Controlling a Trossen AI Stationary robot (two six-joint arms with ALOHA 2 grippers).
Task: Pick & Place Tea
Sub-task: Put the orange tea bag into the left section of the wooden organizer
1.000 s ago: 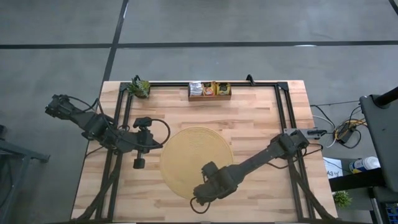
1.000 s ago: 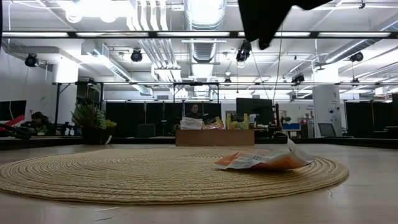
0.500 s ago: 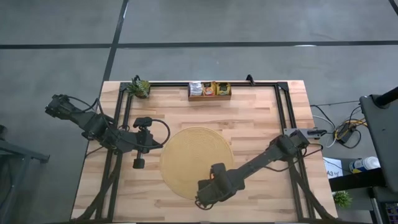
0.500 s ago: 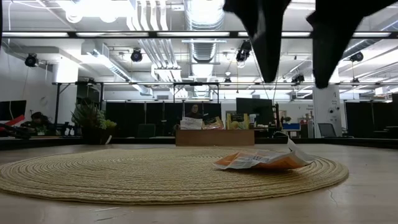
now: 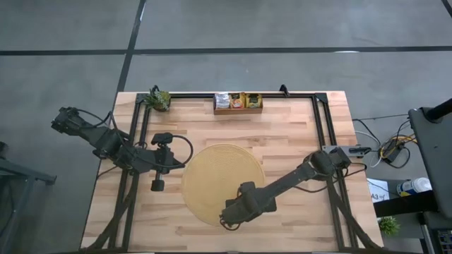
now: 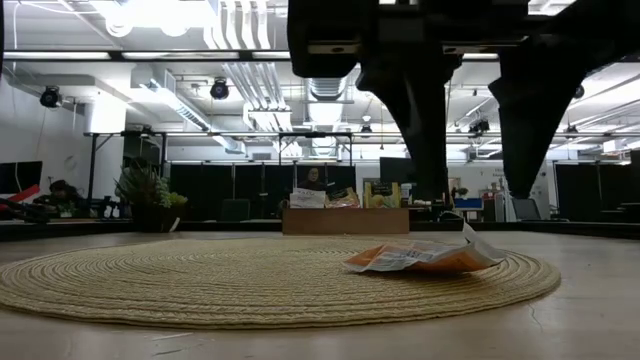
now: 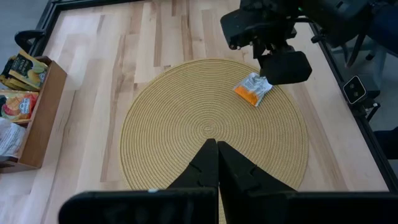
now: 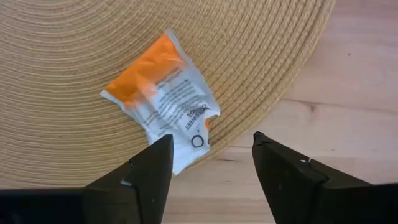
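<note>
Fingers of the right gripper (image 8: 208,165) stand wide apart with nothing between them. They hang just above one tea sachet (image 8: 163,99), which lies flat below them on the round mat (image 8: 56,81). The sachet is orange and white, and it sits near the mat's edge, on the side close to the bare table (image 8: 348,93). From the low view, the two dark fingers (image 6: 420,120) point down on either side of the sachet (image 6: 425,258) without touching it. I think the gripper is open because it is about to grab the sachet. The mat looks like the spot where the tea should be picked up.

Off to the side of the right gripper, past the mat's middle, waits the left gripper (image 7: 216,163). Its fingers are pressed tight together and hold nothing. It stays back, likely so the two arms do not bump.

Farthest from the right gripper, at the far edge of the table, stands a small wooden tray (image 5: 238,109). More tea sachets (image 5: 237,101) stand packed in it, some white, some orange, some green and yellow. A little green plant (image 5: 158,99) stands beside that edge too.
</note>
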